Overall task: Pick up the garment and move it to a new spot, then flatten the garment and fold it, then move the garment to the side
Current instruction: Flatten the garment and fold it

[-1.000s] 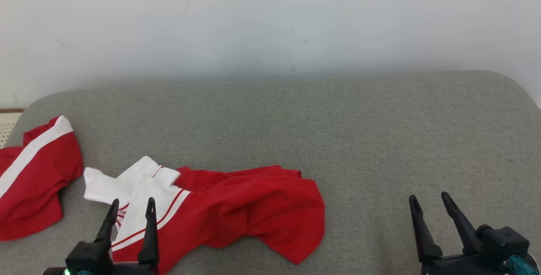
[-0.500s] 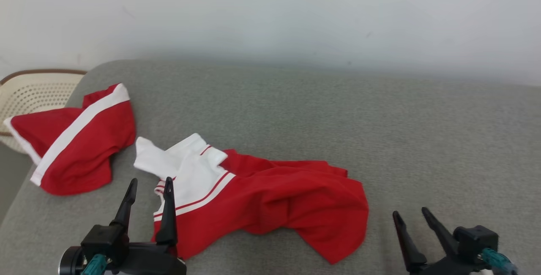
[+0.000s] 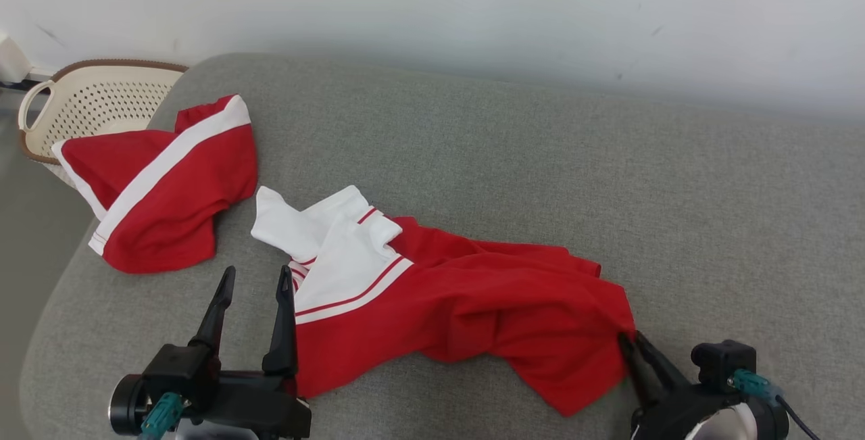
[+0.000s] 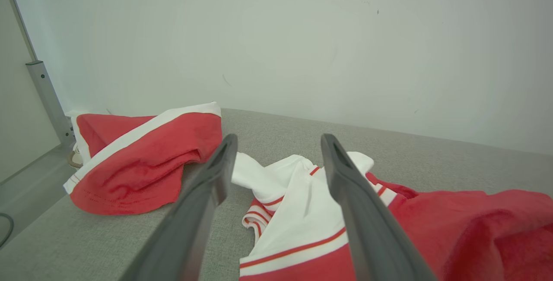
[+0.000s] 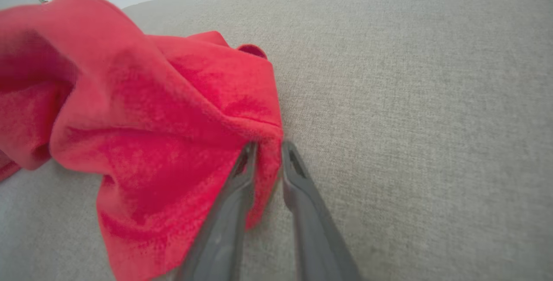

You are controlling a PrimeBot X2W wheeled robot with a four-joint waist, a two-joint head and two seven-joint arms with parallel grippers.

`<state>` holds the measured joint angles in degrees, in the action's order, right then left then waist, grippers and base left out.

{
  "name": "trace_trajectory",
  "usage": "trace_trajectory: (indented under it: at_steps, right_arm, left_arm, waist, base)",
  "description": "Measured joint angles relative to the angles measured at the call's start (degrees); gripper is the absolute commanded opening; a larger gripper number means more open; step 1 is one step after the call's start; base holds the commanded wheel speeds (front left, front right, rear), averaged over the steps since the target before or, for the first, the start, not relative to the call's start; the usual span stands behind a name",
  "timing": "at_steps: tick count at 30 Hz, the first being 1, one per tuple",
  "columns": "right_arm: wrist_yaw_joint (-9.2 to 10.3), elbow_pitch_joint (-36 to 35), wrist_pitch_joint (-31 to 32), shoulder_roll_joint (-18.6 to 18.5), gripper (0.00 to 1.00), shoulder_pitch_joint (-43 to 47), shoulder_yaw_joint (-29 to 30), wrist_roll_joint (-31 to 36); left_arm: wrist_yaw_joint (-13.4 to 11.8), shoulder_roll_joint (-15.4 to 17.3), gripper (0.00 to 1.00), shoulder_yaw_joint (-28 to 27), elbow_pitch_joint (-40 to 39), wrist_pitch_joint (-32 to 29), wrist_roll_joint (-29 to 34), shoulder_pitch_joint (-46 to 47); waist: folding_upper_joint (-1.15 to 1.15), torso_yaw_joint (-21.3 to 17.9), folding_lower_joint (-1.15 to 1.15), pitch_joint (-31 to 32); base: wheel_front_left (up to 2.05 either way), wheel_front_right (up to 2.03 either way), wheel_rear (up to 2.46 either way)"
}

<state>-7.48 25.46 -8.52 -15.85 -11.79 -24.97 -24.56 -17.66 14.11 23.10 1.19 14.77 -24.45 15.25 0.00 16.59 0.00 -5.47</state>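
Observation:
The garment (image 3: 473, 298), red with a white striped end, lies crumpled on the grey cushion (image 3: 540, 176). My left gripper (image 3: 258, 271) stands open just left of the white end, and nothing sits between its fingers; in the left wrist view, the left gripper (image 4: 278, 140) frames the white part of the garment (image 4: 302, 203). My right gripper (image 3: 630, 338) is at the garment's red right edge. In the right wrist view, the right gripper (image 5: 268, 146) has its fingers half open and closing, with a fold of the garment (image 5: 173, 112) between the tips but not yet pinched.
A second red piece with a white stripe (image 3: 169, 183) lies at the cushion's left end, partly over the edge. A cream perforated basket (image 3: 101, 88) stands behind it on the floor. A pale wall runs along the back.
The head camera has turned, shifting the whole picture. My right gripper has reached the garment's right edge and narrowed from wide open onto the fabric. The left gripper stays open.

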Motion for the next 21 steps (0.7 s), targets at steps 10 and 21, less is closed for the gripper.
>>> trace_trajectory:
  at_steps: [10,21]
  right_arm:
    - [0.0,3.4,-4.2,-3.8,0.0,-7.4,3.0,-1.9]
    - [0.0,0.1,-6.0,-10.2,0.0,-16.6,6.2,4.9]
  left_arm:
    - [0.5,-1.2,1.0,-1.8,-0.5,0.1,2.2,0.1]
    - [2.0,-2.8,1.0,-3.2,-1.3,0.1,3.8,0.4]
  waist:
    - [0.0,-1.0,0.0,-1.1]
    - [0.0,-3.8,0.0,-2.2]
  base:
    - [0.0,0.0,0.0]
    - [0.0,0.0,0.0]
